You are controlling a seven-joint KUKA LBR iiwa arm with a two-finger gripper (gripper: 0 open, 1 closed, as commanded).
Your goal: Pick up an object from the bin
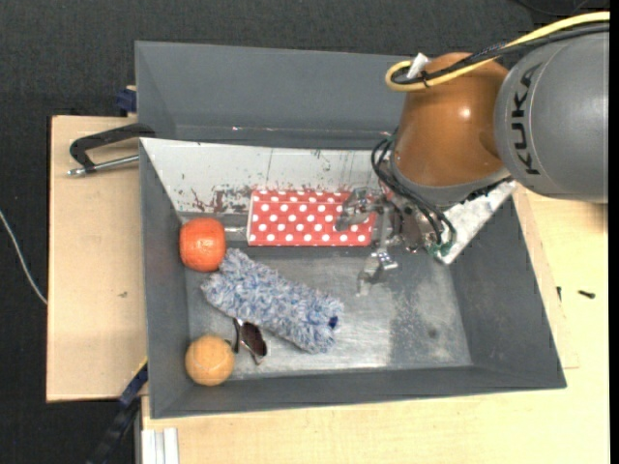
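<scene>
Grey metal bin (503, 298), scuffed floor. My gripper (379, 257) hangs at the right end of the red white-dotted box (300, 218) by the back wall; can't tell how wide it's open. I'd come straight down across that short end, clear of the wall. Count: one box, two balls (reddish ball (202, 245), paler ball (210, 360)), one fuzzy blue cloth (271, 303), one small dark object

Orange ball (202, 245) at left; blue fuzzy mitt (271, 301) centre; yellowish ball (210, 360) below.
</scene>
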